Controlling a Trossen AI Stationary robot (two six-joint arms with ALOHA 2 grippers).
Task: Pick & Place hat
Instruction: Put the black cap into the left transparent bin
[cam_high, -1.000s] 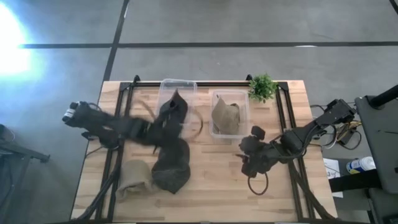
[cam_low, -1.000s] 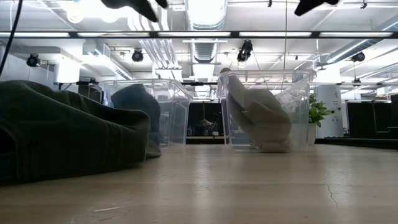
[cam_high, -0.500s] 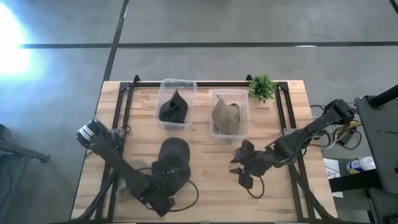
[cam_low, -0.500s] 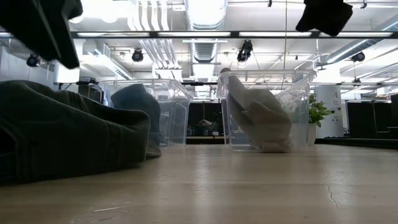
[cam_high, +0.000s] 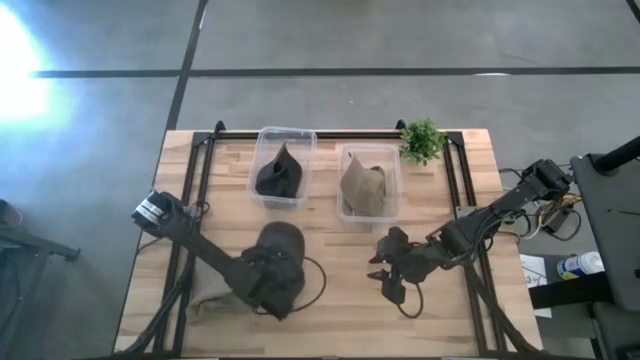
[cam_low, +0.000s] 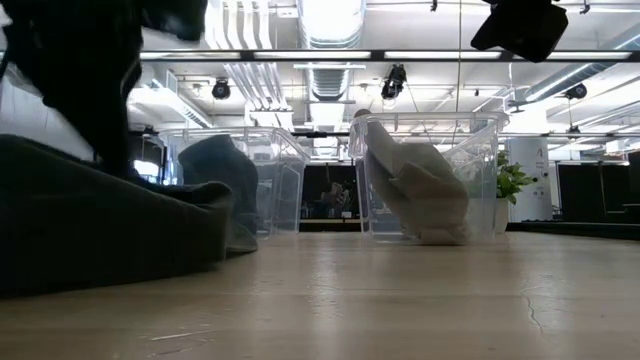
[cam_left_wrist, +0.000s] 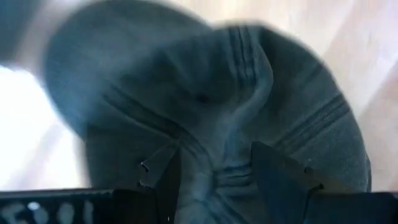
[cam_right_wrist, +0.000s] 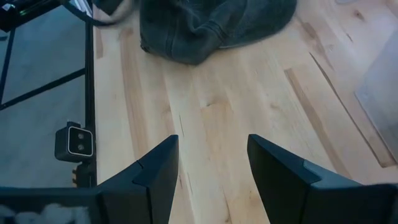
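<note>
A dark grey hat (cam_high: 283, 245) lies crown up on the table's near left part; it also fills the left of the low view (cam_low: 100, 230). My left gripper (cam_high: 272, 290) is down on it, open, with a raised fold of the hat between its fingers (cam_left_wrist: 217, 168). A tan hat (cam_high: 212, 300) lies beside it, partly under the left arm. My right gripper (cam_high: 390, 275) hovers open above bare wood to the right (cam_right_wrist: 211, 149), touching nothing. My left gripper comes at the dark hat from above, slanting from the table's left. Its open fingers (cam_left_wrist: 158, 177) rest against the cloth on either side of a raised fold (cam_left_wrist: 214, 152) on the crown. The hat lies flat on the table.
Two clear bins stand toward the far edge: the left bin (cam_high: 262, 140) holds a dark hat (cam_high: 280, 172), the right bin (cam_high: 345, 212) a tan hat (cam_high: 365, 185). A small plant (cam_high: 422, 140) stands at the far right. Black rails run down both table sides.
My left gripper has swung from over the left bin toward the near edge, then moved right onto the dark hat and come down on it. My right gripper has drifted a little toward the near left. The hats in the bins have kept still.
</note>
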